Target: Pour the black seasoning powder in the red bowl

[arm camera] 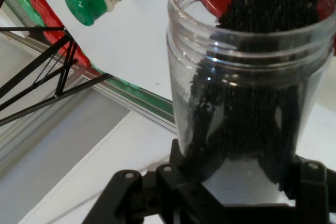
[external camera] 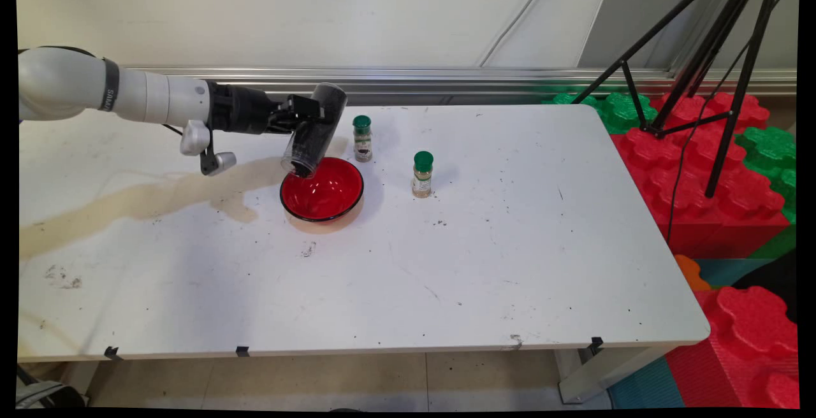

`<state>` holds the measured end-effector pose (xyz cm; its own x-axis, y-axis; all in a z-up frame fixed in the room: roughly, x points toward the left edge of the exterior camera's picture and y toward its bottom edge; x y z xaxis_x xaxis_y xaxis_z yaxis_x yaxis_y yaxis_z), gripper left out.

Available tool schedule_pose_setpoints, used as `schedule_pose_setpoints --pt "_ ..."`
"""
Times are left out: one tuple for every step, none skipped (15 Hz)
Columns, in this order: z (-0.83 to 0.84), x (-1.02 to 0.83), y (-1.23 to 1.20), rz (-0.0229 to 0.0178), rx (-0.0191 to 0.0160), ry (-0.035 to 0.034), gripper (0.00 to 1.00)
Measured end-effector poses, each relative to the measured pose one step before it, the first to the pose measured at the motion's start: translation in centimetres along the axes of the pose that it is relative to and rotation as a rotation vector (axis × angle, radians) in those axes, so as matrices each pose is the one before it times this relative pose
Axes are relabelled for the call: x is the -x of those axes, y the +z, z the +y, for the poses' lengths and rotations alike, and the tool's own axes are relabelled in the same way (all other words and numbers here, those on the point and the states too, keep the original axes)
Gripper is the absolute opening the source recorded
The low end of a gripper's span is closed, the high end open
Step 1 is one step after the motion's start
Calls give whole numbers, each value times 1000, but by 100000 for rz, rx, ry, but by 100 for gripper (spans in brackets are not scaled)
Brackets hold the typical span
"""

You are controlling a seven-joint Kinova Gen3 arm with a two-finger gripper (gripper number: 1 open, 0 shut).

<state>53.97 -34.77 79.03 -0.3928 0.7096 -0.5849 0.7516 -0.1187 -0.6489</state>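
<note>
jar [external camera: 314, 130]: clear ribbed plastic cylinder, black grains inside, tipped mouth-down over bowl rim | gripper [external camera: 305, 116]: clamped on jar | bowl [external camera: 322, 191]: round, glossy red, dark rim | two bottles [external camera: 362, 139] [external camera: 422, 174]: green caps, labels unreadable | table [external camera: 510, 246]: white, scuffed, stained

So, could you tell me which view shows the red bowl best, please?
The main view: the whole red bowl sits on the white table, under the mouth of the tilted clear jar held by the gripper. The hand view shows only red slivers of it behind the jar's rim.
</note>
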Motion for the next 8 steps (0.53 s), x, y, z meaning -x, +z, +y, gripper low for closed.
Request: schedule_pose_setpoints --pt "-19 -24 22 -45 -34 944 0" --pt "-14 -26 9 -59 -31 1001 0" --pt "-23 -31 10 -5 -29 796 0" --pt "-25 -28 1 -21 -21 888 0" --pt "-43 -30 24 23 -66 879 0" --pt "-22 -29 11 1 -39 696 0" --pt "-25 -25 14 -43 -63 990 0" --pt "-5 -15 5 -19 -36 662 0"
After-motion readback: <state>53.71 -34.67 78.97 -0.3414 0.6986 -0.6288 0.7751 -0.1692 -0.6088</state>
